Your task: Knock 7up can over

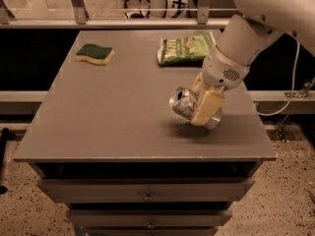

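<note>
1. Pincer [196, 108] sits over the right front part of the tabletop [113, 117]. It is opening around the 7up can [181, 102], with one cream finger [208, 106] across the can's near side and the other behind it.
2. The 7up can is tipped far over, nearly on its side, with the pull-tab end facing left. A shadow lies directly beneath it. Cannot tell whether its lower end touches the surface.
3. Edges: the can is nearer the right edge than the left, and set back from the front edge. The arm comes in from the upper right, over the right rear corner.
4. Open room: a broad bare stretch runs left of the can to the left edge, and along the front strip.
5. Count: one 7up can; one green snack bag [184, 48], lying flat near the rear edge behind the pincer and apart from the can; one green-topped sponge [94, 53] at rear left, well apart from both.
6. Below the front edge: drawer fronts [147, 190], stacked.
</note>
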Controlling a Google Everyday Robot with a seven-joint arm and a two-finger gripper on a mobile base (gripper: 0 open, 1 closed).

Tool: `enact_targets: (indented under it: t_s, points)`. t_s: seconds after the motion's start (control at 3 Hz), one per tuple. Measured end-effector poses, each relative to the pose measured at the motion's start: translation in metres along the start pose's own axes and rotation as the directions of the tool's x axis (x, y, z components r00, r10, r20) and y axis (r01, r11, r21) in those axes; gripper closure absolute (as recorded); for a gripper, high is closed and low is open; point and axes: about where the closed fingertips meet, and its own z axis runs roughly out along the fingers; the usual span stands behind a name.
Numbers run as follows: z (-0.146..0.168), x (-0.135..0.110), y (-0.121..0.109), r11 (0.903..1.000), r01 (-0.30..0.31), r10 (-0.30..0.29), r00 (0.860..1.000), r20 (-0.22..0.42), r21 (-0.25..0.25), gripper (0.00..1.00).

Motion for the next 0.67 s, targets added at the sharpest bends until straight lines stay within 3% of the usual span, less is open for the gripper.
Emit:
enact_targets:
  t_s: [0.33,0.67]
  points:
    - [0.014,-0.004,-0.002,0.9999,0.01,-0.01,1.0,-0.019,-0.013,0.15]
    - [0.028,-0.011,-0.003,0.9998,0.014,-0.014,1.0,-0.016,-0.01,0.0]
